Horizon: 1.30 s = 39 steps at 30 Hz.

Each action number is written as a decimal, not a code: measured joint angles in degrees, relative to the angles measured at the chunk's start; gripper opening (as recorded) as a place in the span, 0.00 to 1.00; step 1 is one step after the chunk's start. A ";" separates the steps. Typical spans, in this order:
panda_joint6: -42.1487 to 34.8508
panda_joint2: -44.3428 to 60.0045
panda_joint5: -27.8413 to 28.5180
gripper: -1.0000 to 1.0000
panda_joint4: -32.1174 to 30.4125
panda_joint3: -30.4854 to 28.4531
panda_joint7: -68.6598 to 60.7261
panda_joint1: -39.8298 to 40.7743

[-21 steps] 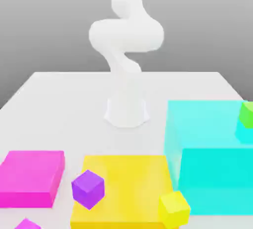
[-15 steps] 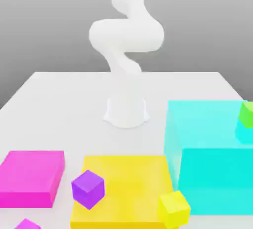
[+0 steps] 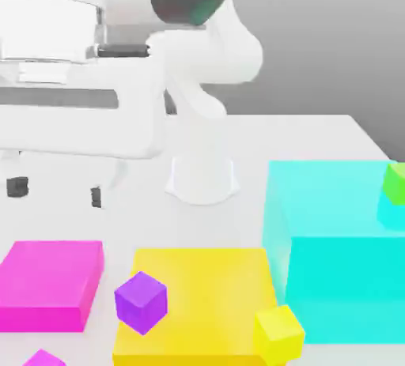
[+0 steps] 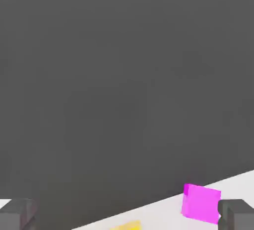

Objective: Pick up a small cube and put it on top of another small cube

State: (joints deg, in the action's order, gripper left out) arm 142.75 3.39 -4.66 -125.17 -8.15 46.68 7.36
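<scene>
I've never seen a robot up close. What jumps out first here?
The big white robot hand looms at the exterior view's upper left, its pincer open above the table. A tall cyan block glows at the right, beside a flat yellow slab and a flat magenta block.

Smooth matt purple cube (image 3: 141, 302)

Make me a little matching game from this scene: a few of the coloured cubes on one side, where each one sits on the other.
Things:
1. purple cube
2. green cube
3. small yellow cube
4. small cube

Places:
A. on top of the big cyan block
B. bottom edge of the exterior view, in front of the flat magenta block
C. at the near right corner of the flat yellow block
D. at the left edge of the flat yellow block

Pairs: 1-D, 2-A, 3-C, 4-B
</scene>
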 joint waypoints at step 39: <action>-4.94 -3.22 4.30 0.00 -12.47 2.77 -3.54 -1.79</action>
State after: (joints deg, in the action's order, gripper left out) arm 137.81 0.18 -0.36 -137.64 -5.38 43.14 5.57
